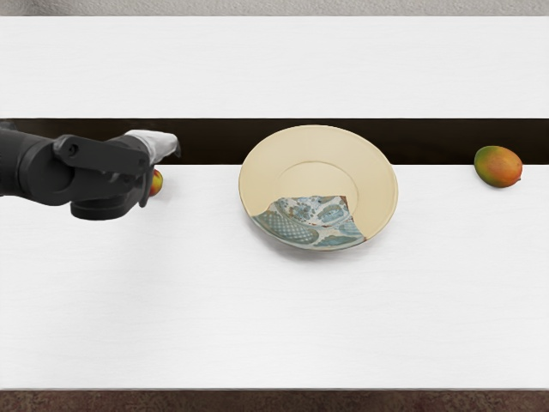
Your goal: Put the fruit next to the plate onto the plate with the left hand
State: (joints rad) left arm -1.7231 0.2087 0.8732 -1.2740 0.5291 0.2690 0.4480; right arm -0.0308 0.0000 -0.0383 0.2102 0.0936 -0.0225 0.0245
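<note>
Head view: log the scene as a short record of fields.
plate: mid-table, no fruit on it
left fruit: left of plate, apart from it, mostly hidden by the hand
left hand: over left fruit; grasp cannot be told
right fruit: far right of plate, untouched
right arm: not in view
task: not yet done

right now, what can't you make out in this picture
- Small fruit: in the head view only a red-orange sliver shows. The left hand covers the rest, so its kind is unclear.
- Grip: the hand's own bulk hides whether it holds that fruit.
- Plate: the blue patterned patch is too small to read.
- Right hand: out of frame in the head view.
</note>
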